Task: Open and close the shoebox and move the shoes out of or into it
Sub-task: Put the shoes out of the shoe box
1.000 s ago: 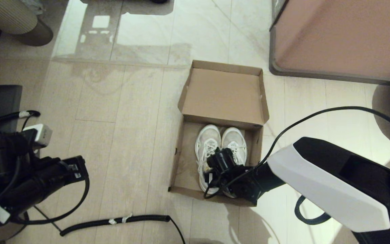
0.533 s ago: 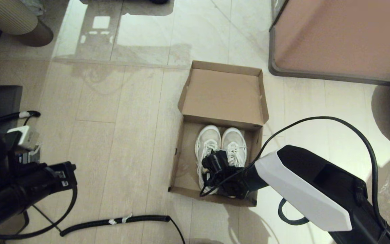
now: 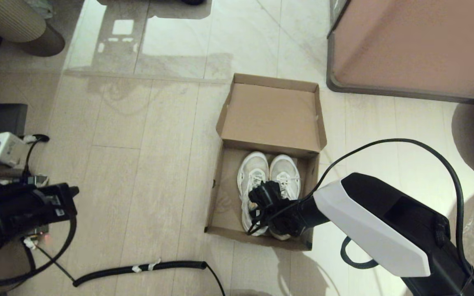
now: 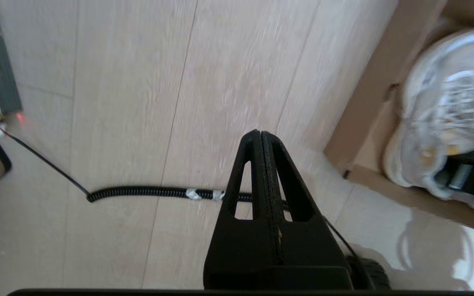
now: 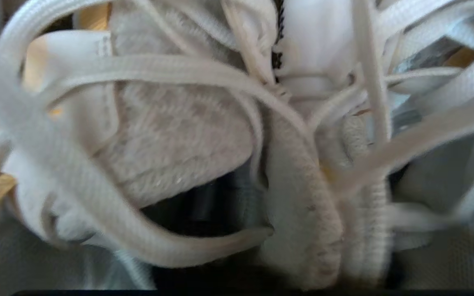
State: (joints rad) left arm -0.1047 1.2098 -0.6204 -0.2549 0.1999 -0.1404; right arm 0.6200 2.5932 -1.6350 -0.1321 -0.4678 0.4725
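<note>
Pale floor tiles carry the open shoebox, shoes inside. Overhead, the right gripper has sunk among the laces, whether grasping I cannot tell. Left gripper, clenched, has pulled back.

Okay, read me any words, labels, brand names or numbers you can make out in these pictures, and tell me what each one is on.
No text can be read anywhere.
Left arm: small white stickers, print too small to read.
Shoebox: bare brown cardboard, no label showing.
Sneakers: no visible brand mark; close up they are laces and mesh only.
</note>
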